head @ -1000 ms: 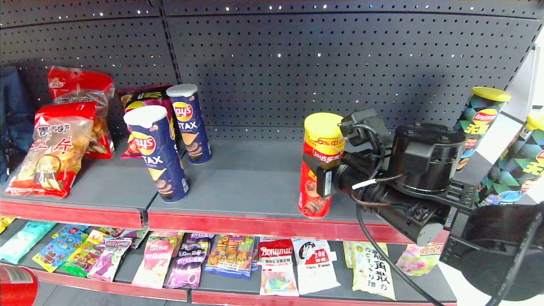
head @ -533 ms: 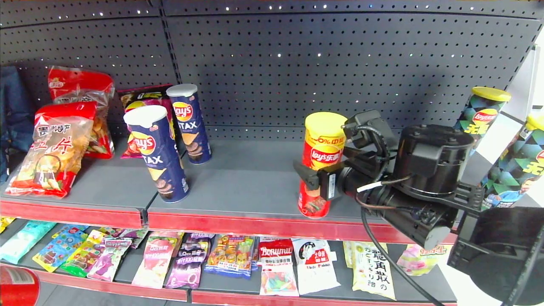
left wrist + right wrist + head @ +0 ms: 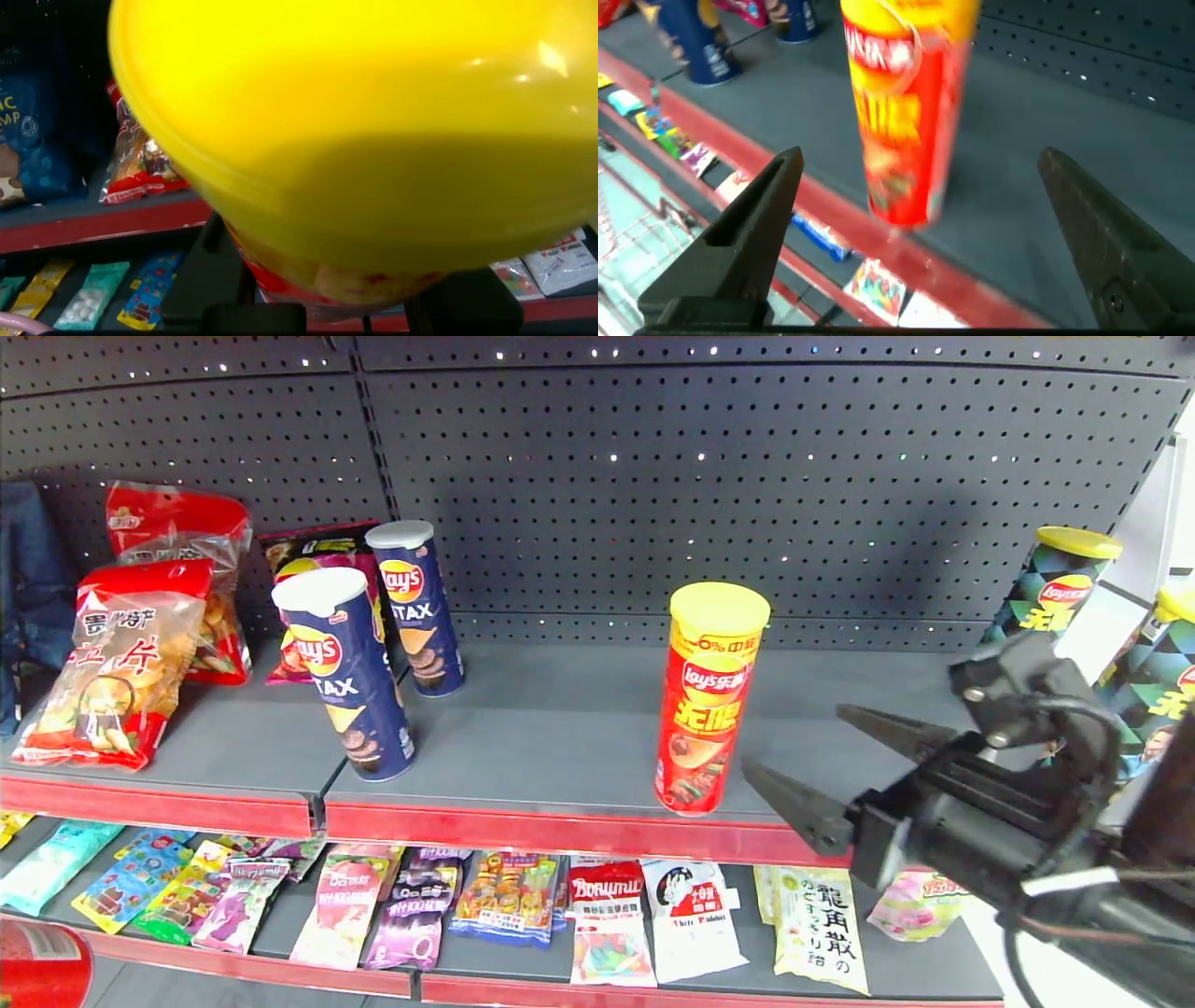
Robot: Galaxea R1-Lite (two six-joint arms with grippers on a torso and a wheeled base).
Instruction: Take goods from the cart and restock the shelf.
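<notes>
1. the right gripper (image 3: 794, 739) has its jaws spread wide with nothing between them. the left gripper (image 3: 336, 289) has its jaws closed against the sides of a second red can (image 3: 355, 140), whose yellow lid faces the wrist camera.
2. the upper shelf (image 3: 560, 728), grey with a red front lip, lies ahead of the right jaws and a little below them.
3. the red snack bags (image 3: 112, 663) lean at the far end of that shelf, well apart from the right jaws on the robot's left.
4. the red can (image 3: 709, 700) with a yellow lid stands upright near the shelf's front lip. it is just ahead of the open right jaws, in line with their gap, and touches neither finger (image 3: 752, 233).
5. two blue cans (image 3: 345, 672) stand upright between the bags and the red can, well apart from the right jaws, one nearer the lip and one further back.
6. green-patterned cans (image 3: 1060, 579) with yellow lids stand upright on the robot's right of the right jaws.
7. small sachets (image 3: 509, 896) lie in a row on the lower shelf (image 3: 920, 971), below the right jaws.
</notes>
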